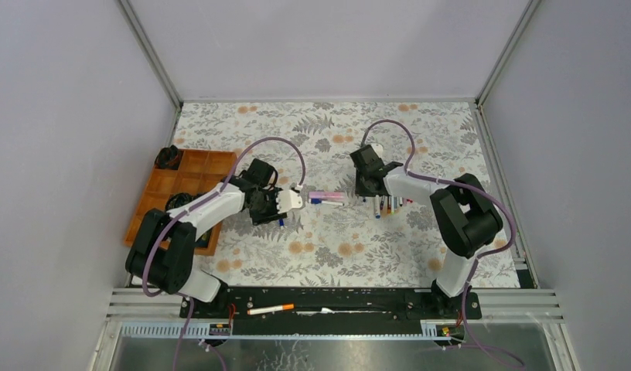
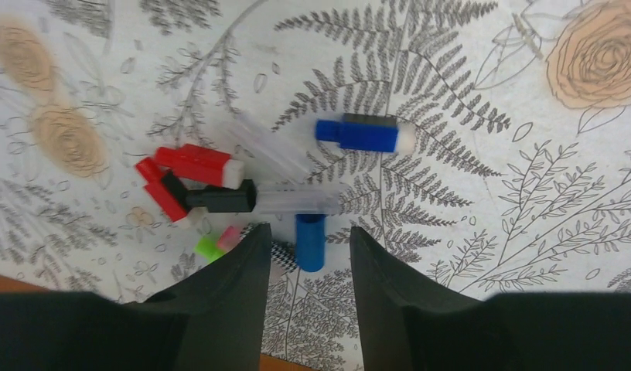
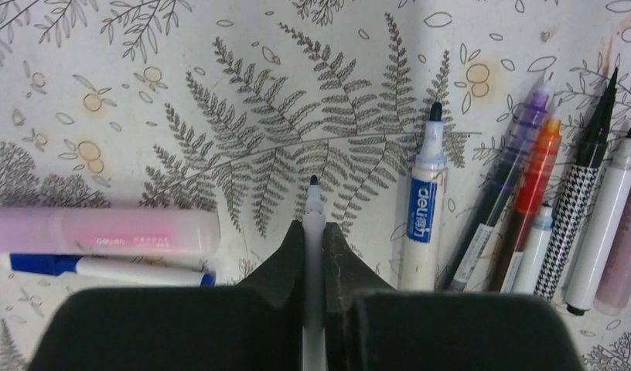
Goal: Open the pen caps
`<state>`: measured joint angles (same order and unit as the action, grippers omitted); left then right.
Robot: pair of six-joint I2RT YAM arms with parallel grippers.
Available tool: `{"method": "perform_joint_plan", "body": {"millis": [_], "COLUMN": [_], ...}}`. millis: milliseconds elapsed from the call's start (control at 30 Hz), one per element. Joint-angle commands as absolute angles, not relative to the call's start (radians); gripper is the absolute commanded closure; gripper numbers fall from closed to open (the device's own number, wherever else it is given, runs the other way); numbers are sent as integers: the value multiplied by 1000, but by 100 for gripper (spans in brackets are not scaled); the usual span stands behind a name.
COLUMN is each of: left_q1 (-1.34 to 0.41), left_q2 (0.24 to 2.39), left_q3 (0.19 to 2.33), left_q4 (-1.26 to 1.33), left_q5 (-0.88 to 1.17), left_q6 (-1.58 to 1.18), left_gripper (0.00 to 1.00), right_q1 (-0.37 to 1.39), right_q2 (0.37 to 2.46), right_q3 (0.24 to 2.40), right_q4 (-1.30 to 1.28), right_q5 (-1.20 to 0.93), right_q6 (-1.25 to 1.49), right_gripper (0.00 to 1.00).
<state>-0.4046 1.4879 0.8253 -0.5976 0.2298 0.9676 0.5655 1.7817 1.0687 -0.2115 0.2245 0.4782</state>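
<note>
Pen caps [image 2: 196,165] litter floral tablecloth [image 1: 335,247] — left jaws apart, right jaws clamped on an uncapped pen [image 3: 313,209]; grey walls [image 1: 65,116].

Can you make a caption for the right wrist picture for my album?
Right gripper pinches an uncapped pen, with a pink highlighter lying at left.

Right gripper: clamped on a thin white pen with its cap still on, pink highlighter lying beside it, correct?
Not quite. The right gripper is clamped on the thin white pen, but its cap is off: the right wrist view shows a bare dark tip. The pink highlighter does lie beside it.
</note>
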Motion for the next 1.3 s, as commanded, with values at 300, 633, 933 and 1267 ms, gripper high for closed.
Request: {"method": "perform_joint_plan", "body": {"millis": [300,633,933,1267], "left_q1": [-392,-363,-295,-249], "left_q2": [1396,1393,1338,1313], "left_q3": [1040,1174,1250,1283], "left_q4": [-794,-893,-951,-955], "left_q5": [370,437,522,570], "left_q6": [908,822,810,778], "left_gripper": [41,38,31,21], "right_q1": [562,563,570,621], "right_q2": [1828,1745,1625,1726], "right_q3": [1039,977,1020,1115], "right_q4": [-160,-196,-229,-196], "right_q5": [338,351,316,-209], "right_q6": [444,437,374,107], "right_gripper": [75,65,65,51]}}
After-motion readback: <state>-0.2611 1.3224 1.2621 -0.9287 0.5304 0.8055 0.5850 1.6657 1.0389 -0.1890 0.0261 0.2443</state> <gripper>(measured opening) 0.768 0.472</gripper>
